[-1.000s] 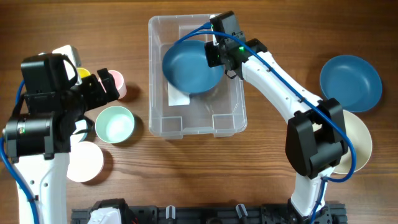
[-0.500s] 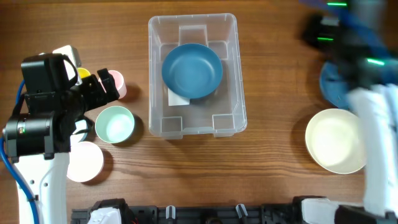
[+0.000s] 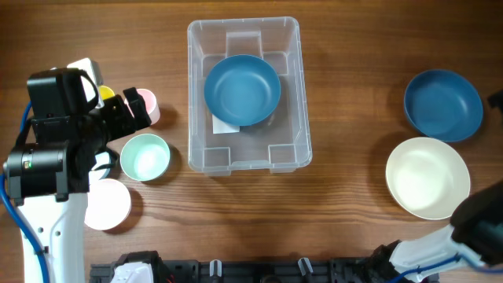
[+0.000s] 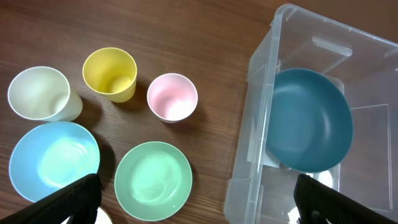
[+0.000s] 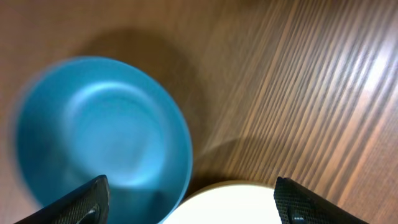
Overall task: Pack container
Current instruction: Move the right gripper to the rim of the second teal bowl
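Right of the left gripper [image 4: 196, 186], spread wide and empty, sits the container [image 3: 287, 134], its long axis running away from the robot, one blue bowl [image 3: 242, 89] inside. Farther right, the right gripper [image 5: 191, 186], also spread empty, hangs over a second blue bowl [image 5: 99, 137].

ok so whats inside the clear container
A blue bowl lies in the container, covering most of a white label on its base. Anything under the bowl is hidden.

Prob. lab: robot arm [image 3: 51, 149] at wood table [image 3: 354, 47].
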You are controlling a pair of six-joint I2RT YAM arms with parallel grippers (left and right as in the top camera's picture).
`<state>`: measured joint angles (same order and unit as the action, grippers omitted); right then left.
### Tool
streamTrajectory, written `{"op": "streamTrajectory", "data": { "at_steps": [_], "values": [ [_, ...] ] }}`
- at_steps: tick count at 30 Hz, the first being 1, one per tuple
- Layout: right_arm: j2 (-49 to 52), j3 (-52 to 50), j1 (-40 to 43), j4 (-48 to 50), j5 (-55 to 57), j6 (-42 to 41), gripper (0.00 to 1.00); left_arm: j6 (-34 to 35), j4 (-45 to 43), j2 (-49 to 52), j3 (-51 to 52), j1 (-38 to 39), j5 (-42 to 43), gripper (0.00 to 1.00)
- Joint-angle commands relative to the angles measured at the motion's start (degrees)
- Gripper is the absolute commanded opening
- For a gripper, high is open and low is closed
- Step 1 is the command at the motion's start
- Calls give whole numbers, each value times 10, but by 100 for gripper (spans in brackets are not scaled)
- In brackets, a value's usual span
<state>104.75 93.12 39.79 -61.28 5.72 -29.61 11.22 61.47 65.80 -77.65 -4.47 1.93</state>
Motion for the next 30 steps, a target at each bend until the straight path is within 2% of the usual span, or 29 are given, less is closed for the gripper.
{"op": "streamTrajectory", "data": {
  "at_steps": [1,5,11,14,16,18,22,30],
  "values": [
    [84,-6,8,1,-44,24,85,-9,2,2,-6,-3,-5,100],
    [154,-6,8,24,-59,25,83,-9,3,2,-6,-3,-4,100],
    [186,-6,5,65,-58,25,69,-3,3,2,-6,-3,1,100],
    [186,-6,3,75,-58,24,52,-3,3,2,-6,-3,1,100],
    [186,-6,2,79,-58,24,33,-2,3,2,-6,-3,1,100],
    [186,-6,2,80,-58,24,20,-3,3,2,-6,-3,2,100],
    [186,-6,-3,81,-58,22,4,-2,3,2,-6,-3,15,100],
    [176,-3,-42,84,-59,-5,4,-3,0,2,-6,-3,16,100]
  ]
}}
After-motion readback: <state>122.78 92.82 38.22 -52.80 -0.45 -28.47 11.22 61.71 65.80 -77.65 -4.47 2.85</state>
